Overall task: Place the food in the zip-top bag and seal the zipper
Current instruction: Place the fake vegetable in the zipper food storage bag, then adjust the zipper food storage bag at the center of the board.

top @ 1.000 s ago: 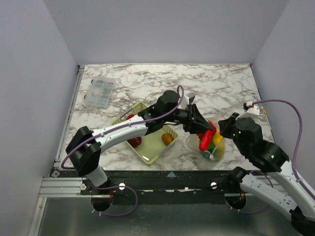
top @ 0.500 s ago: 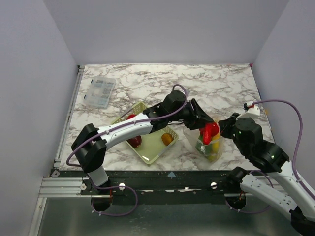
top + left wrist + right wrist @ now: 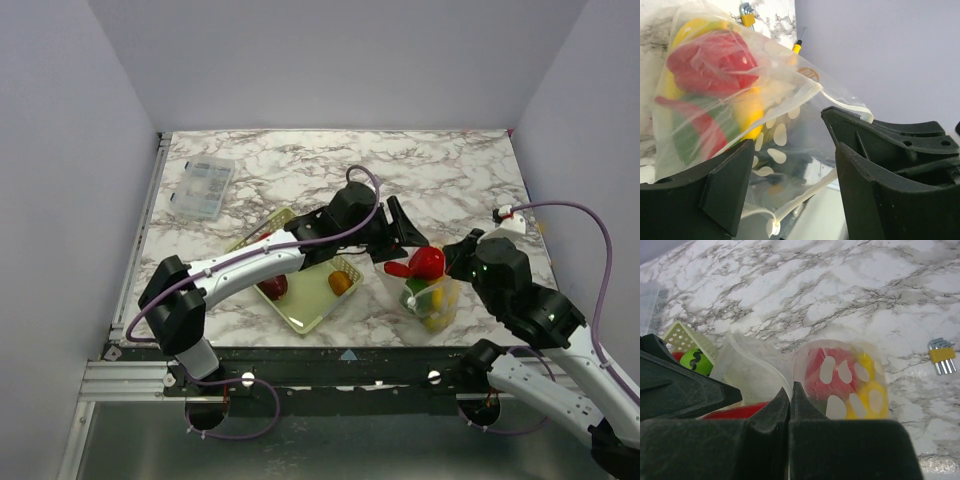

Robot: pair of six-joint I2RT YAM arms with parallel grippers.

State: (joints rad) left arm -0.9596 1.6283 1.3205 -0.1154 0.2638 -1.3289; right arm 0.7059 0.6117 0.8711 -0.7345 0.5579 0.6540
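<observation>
Clear zip-top bag (image 3: 428, 298), food (image 3: 427, 262) inside, near front edge of counter (image 3: 300, 170); my left pincer (image 3: 790, 150) wide, right pincer (image 3: 790, 388) pinching its rim.

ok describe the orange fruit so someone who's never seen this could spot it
Start at the marble table, then find the pale yellow mesh basket near its front edge, partly under the left arm. The orange fruit lies at the basket's right-hand end in the top view; it is small, round and orange, unlike the dark red fruit further left.
</observation>
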